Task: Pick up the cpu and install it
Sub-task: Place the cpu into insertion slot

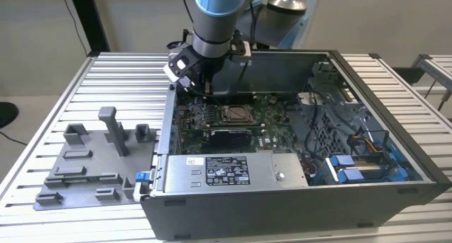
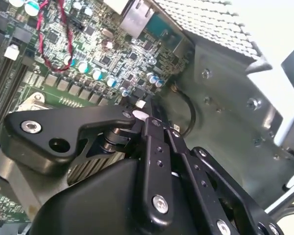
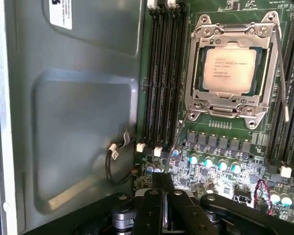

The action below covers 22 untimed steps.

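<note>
Already the cpu (image 3: pixel 229 63) lies flat in its socket on the board, its pale metal top showing through the opening of the socket frame (image 3: pixel 201 100), which is folded down over its edges. A thin lever (image 3: pixel 282 73) runs along one side of that frame; whether it is fully hooked under its catch cannot be told. The end effector (image 3: pixel 162 205) has its fingers drawn together with nothing between them. It sits low over the board, apart from the socket, past the ends of the memory slots (image 3: pixel 161 73) and close to the grey inner wall of the computer case (image 3: pixel 78 122), beside a short black cable (image 3: pixel 110 166). In the exterior view the arm reaches down into the case's far corner on the exterior view's left, while a grey parts tray (image 1: pixel 78 163) rests on the desk (image 1: pixel 120 79) beside the case. Judging by this, the placing is done and the work stands at its closing stage. Any further move calls for care in the tight corner: case wall, cable and slots all crowd the fingers.
</note>
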Motion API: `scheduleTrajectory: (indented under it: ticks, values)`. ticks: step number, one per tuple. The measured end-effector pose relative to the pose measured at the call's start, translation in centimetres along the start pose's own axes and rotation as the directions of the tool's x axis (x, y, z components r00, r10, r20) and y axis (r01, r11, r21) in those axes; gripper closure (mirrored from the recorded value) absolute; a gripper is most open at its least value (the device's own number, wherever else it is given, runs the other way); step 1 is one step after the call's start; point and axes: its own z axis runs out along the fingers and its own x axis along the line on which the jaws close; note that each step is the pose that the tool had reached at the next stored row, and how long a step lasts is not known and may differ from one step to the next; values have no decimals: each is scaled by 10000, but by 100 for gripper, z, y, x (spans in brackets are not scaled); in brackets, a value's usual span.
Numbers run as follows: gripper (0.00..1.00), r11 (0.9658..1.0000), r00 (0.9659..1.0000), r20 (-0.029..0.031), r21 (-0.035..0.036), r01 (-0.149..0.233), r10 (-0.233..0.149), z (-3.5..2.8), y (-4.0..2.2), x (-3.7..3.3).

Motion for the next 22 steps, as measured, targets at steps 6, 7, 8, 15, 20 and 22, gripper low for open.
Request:
scheduleTrajectory:
  ticks: [6,7,8,15,20,22]
  values:
    - [100,10000,10000,-40,56,-17,17,-35,48,-58]
    - [100,10000,10000,-73,54,-14,14,-37,56,-61]
    - [100,10000,9999,-118,51,-9,10,-38,64,-62]
    - [100,10000,9991,-429,30,28,-26,-48,139,-70]
    - [100,10000,9985,-538,26,40,-38,-69,254,-92]
    - [100,10000,9983,-579,25,43,-41,-77,302,-102]
